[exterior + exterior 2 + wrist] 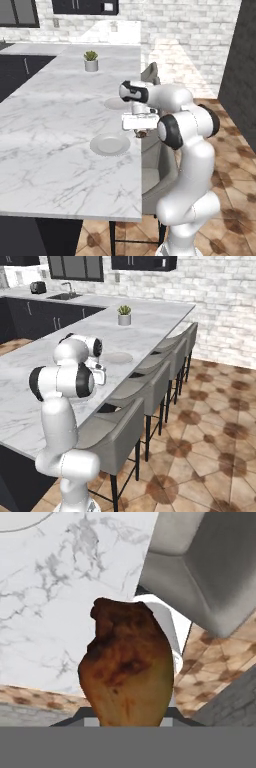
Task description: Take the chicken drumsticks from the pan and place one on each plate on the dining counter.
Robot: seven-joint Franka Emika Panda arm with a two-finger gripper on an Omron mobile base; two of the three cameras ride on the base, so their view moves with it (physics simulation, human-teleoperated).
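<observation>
Nearest you, the hand (141, 133) hangs over the right-hand edge of the surface (45, 150), and in the hand view a chicken drumstick (127, 669) sits between its fingers. It is pinching that drumstick. The finger tips show on either side of the meat, so you judge the grip from how the piece sits between them. In the left base view the drumstick shows as a small brown lump just under the white hand body.

The drumstick's long axis runs along the hand's own line of sight, up and down in the hand view. The end that faces away from the camera is the darker, narrower one at 12 o'clock, and the wide meaty bulk sits at 6 o'clock, next to the fingers. You cannot see whether the bone end is inside the grip.

The relation your next move turns on is this: the near plate (110, 145) lies just beside the hand at about 9 o'clock in the left base view, a short way in from the surface edge. The hand itself is above the edge and the grey chairs (159, 172). You will probably need to carry it inward over the marble before lowering.

Further on, the far plate (118, 103) lies at about 11 o'clock from the hand. Beyond it, a small potted plant (91, 61) stands near the far end.
</observation>
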